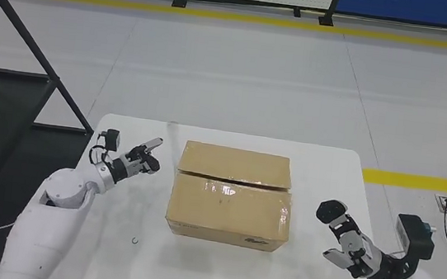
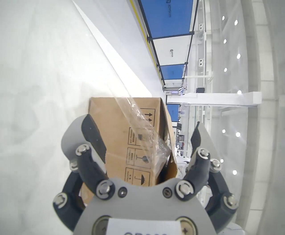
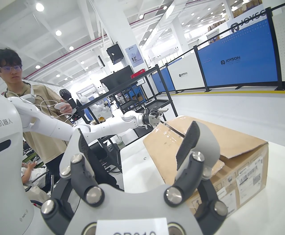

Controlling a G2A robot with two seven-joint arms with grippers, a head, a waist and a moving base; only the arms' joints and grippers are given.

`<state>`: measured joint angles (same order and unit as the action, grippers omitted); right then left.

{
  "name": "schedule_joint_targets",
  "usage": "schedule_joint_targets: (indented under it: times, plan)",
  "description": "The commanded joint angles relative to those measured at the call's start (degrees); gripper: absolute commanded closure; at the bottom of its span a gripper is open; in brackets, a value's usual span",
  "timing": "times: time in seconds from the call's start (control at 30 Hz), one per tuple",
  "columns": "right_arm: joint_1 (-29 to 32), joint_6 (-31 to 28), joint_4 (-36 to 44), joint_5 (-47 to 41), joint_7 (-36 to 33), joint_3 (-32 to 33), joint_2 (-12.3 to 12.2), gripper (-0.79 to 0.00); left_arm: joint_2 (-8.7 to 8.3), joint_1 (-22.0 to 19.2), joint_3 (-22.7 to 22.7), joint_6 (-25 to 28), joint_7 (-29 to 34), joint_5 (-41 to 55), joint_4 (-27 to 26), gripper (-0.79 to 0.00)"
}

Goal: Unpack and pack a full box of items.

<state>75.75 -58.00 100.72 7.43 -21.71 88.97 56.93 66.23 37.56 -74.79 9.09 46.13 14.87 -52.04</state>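
Cardboard box [image 1: 231, 197] sits at mid-bench on the white bench [image 1: 320, 163], long side across the robot's front, resting flat. The top flaps are down but not sealed: a dark seam gap runs along the lid nearer the far edge, and from the right wrist view the near flap sits slightly proud at one corner. A white label [image 3: 248, 178] is on the end face toward the right arm. The left gripper [image 1: 154, 155] is at the box's 10 o'clock, just beside the far left corner and above the bench, jaws wide. A strip of clear tape [image 2: 142, 131] trails off the box top and runs in between those jaws; I cannot tell whether it touches either pad. The right gripper [image 1: 333, 233] is at the box's 4 o'clock, near the right end but apart from it, jaws wide with nothing between them. A small dark speck [image 1: 136, 240] lies on the bench at the box's 8 o'clock, too small to identify.
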Motion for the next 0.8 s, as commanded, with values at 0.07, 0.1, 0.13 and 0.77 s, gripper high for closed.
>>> schedule_joint_targets:
  times: [0.07,0.1,0.13,0.77]
  plan:
    - [0.0,0.0,0.0,0.0,0.0,0.0,0.0,-0.785,1.64,-3.49,3.53,-0.41,-2.42,2.09,5.29,-0.785]
    - [0.0,0.0,0.0,0.0,0.0,0.0,0.0,-0.785,2.1,-4.49,4.46,-0.54,-2.85,2.45,6.79,-0.785]
    - [0.0,0.0,0.0,0.0,0.0,0.0,0.0,-0.785,2.62,-5.42,5.19,-0.64,-3.09,3.67,8.36,-0.785]
    - [0.0,0.0,0.0,0.0,0.0,0.0,0.0,-0.785,10.0,-16.22,11.66,11.18,-2.82,13.92,29.69,-0.785]
